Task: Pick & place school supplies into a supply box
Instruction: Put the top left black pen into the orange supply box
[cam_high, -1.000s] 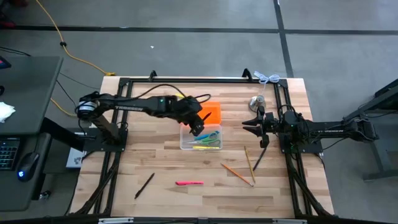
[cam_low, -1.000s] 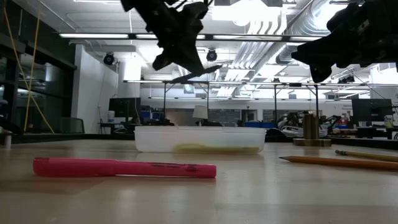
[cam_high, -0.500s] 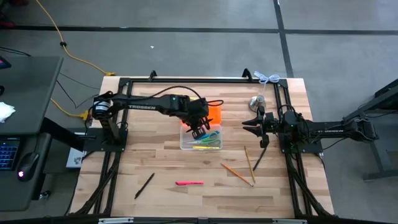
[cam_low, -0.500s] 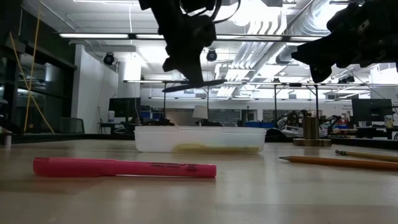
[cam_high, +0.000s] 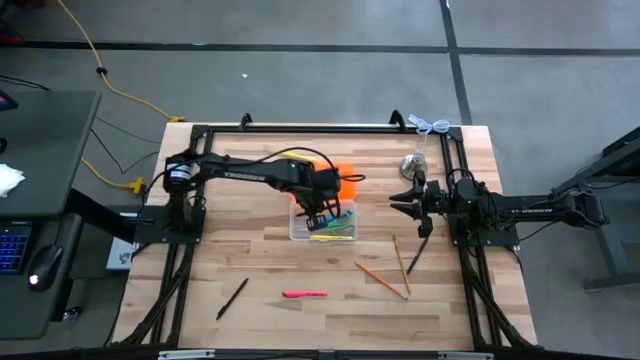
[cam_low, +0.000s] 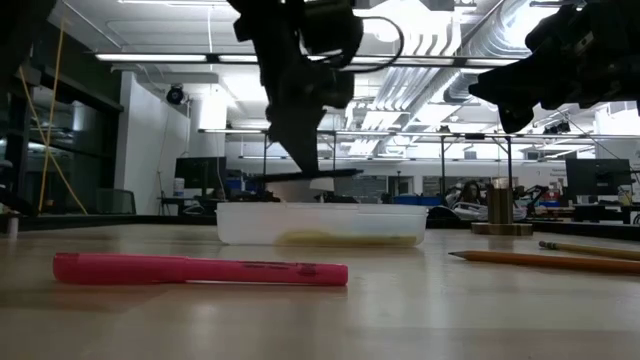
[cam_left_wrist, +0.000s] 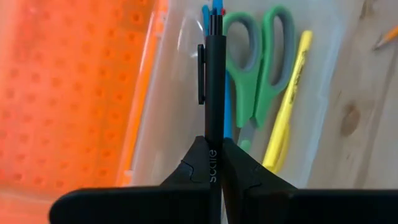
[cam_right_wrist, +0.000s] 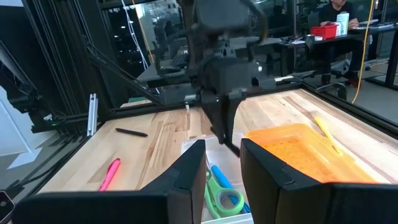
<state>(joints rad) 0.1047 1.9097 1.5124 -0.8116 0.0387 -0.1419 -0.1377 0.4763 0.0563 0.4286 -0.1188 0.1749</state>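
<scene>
My left claw (cam_left_wrist: 211, 163) is pinching a black pen (cam_left_wrist: 212, 87), fingers pressed tight on it. I hold it just above the clear supply box (cam_high: 300, 232), next to the orange lid (cam_high: 343, 180). Inside the box I see green scissors (cam_left_wrist: 261, 74), a yellow marker (cam_left_wrist: 287, 106) & a blue pen.

To do this well I think I should go low first, so the pen sits almost on the stuff inside, w/ the pen lined up the long way of the box. Then let go slow, so it won't bounce out or land on the rim.

My right claw (cam_right_wrist: 216, 163) waits off to the side, fingers spread, holding nothing.

Left on the table (cam_high: 260, 320): a pink marker (cam_high: 304, 294), another black pen (cam_high: 232, 298), wooden pencils (cam_high: 382, 280).

Writing: the pen says smth like "scale", can't be sure. The arm has white letters, they say "TROSSEN".
</scene>
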